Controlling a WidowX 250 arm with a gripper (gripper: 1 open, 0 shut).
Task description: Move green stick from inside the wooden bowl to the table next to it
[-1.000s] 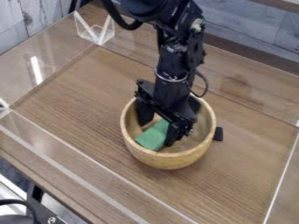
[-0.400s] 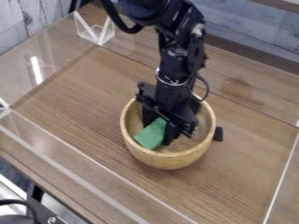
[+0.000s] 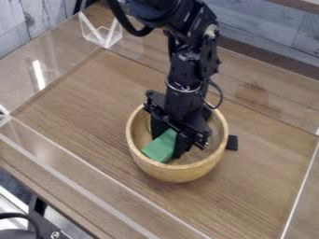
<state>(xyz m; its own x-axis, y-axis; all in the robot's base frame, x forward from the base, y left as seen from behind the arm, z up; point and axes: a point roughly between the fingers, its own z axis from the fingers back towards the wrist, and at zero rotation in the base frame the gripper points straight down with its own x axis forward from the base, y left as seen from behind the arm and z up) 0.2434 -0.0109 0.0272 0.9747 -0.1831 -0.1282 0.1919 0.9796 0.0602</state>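
The wooden bowl (image 3: pixel 144 159) sits on the brown wood-grain table (image 3: pixel 88 103), right of centre. Inside it lies the bright green stick (image 3: pixel 159 146), tilted against the bowl's left inner wall. My black gripper (image 3: pixel 173 137) reaches straight down into the bowl, its fingers shut on the upper right end of the green stick. The stick's gripped end is hidden behind the fingers.
Clear acrylic walls (image 3: pixel 50 65) run along the table's edges. A small black piece (image 3: pixel 230 143) lies on the table just right of the bowl. A clear V-shaped piece (image 3: pixel 103 34) stands at the back left. Bare tabletop lies left of and in front of the bowl.
The fingers have drawn together around the green stick's end. The arm has stayed in place over the bowl.
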